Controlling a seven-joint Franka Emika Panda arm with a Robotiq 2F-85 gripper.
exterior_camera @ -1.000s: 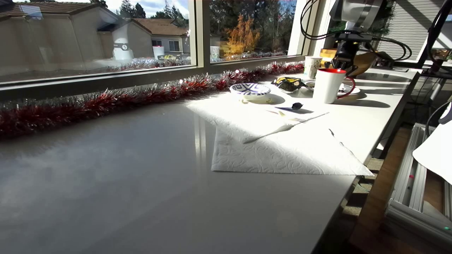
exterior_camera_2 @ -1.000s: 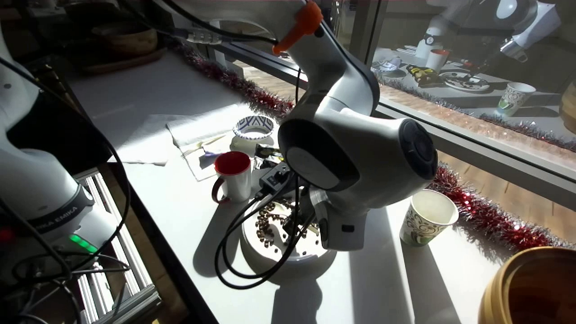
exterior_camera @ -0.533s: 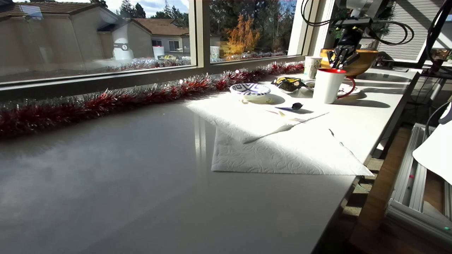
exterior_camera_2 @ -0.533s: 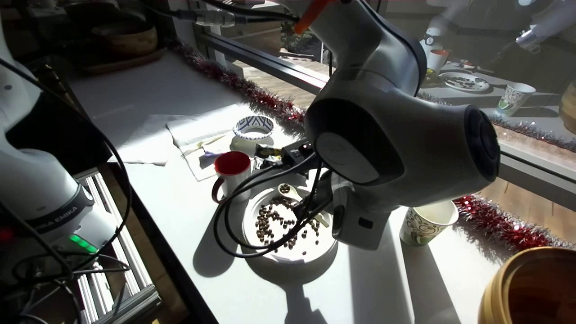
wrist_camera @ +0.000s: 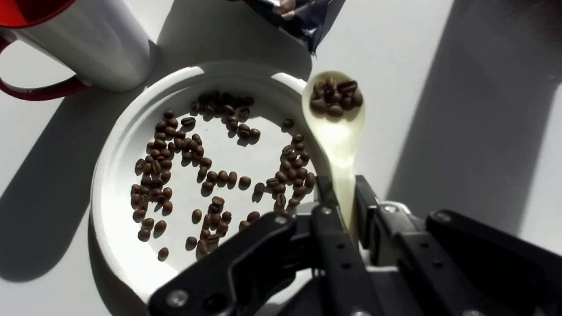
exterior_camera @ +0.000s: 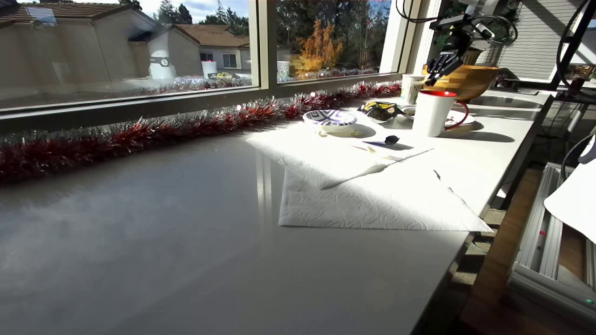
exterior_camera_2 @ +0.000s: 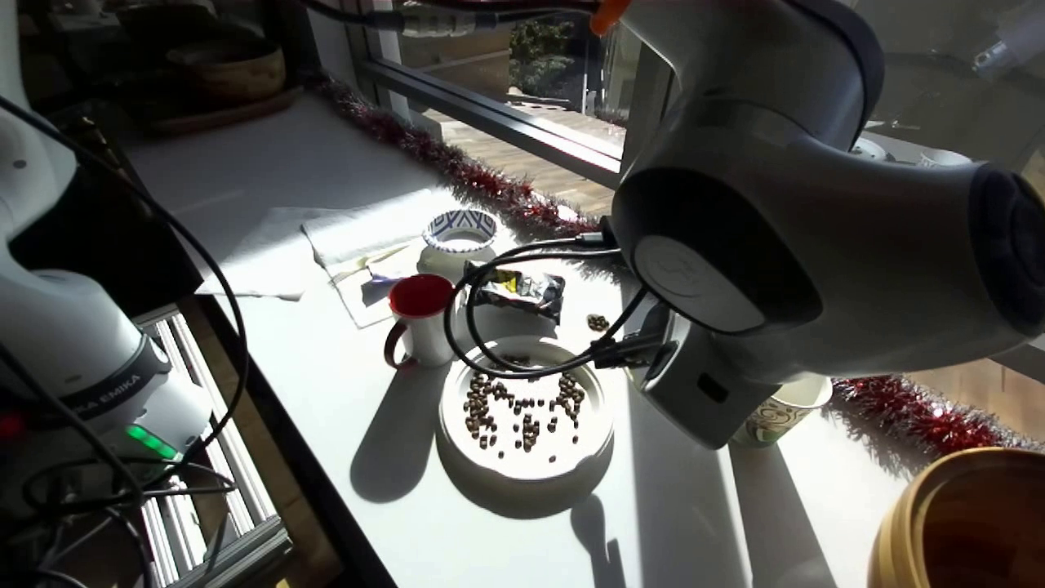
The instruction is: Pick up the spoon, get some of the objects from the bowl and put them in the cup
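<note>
In the wrist view the pale spoon (wrist_camera: 336,136) carries several dark coffee beans (wrist_camera: 336,98) in its head. My gripper (wrist_camera: 343,186) is shut on the spoon's handle, above the right edge of a white plate (wrist_camera: 107,184). Loose beans (wrist_camera: 156,184) are spread over that plate. The cup, a white mug with a red inside and handle, stands upright to the left of the plate in the wrist view (wrist_camera: 105,48) and shows in both exterior views (exterior_camera: 433,114) (exterior_camera_2: 431,335). The golden-brown bowl (exterior_camera: 475,81) stands behind my gripper in an exterior view; its inside is dark (exterior_camera_2: 906,531).
A patterned paper cup (exterior_camera_2: 780,408) stands near the window, partly behind the arm. A black packet (exterior_camera_2: 522,294) lies just beyond the plate. Farther off are a blue-and-white patterned bowl (exterior_camera_2: 460,233) and paper towels (exterior_camera: 372,200). Red-silver tinsel (exterior_camera: 186,121) lines the window.
My gripper has risen from the plate and swung toward the window side, bringing the loaded spoon off the plate. The cup, plate and bowl stay where they were.
</note>
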